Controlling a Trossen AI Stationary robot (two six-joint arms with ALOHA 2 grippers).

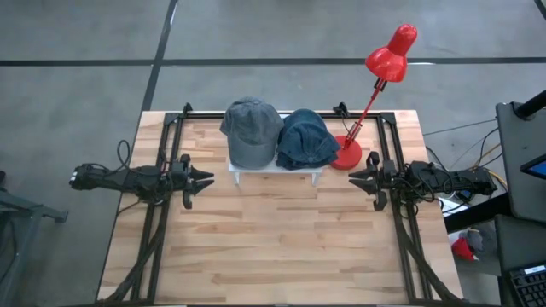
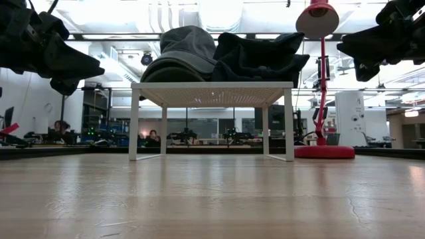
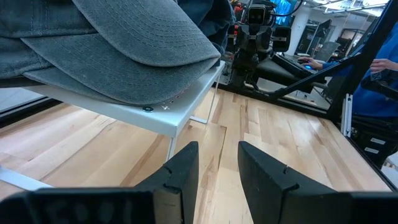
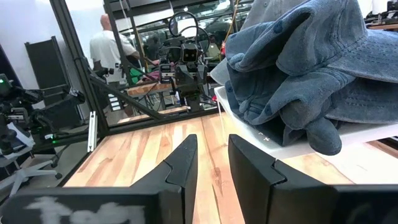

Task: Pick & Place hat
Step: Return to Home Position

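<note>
Risk sat at the shelf (image 1: 281, 174), where the gray cap (image 1: 252, 130) overhung the edge: left gripper (image 1: 207, 180) and right gripper (image 1: 352, 179), jaws apart and empty, flanking it, might brush it off.

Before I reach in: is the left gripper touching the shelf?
Apart. The high view shows bare table between the left gripper and the shelf; its jaws stand open, holding nothing.

Robotics lab, wooden bench (image 1: 281, 247) on concrete floor (image 1: 77, 34); ceiling ducts (image 2: 166, 14), lit workstations (image 2: 99, 133), person (image 4: 107, 53) among equipment
</note>
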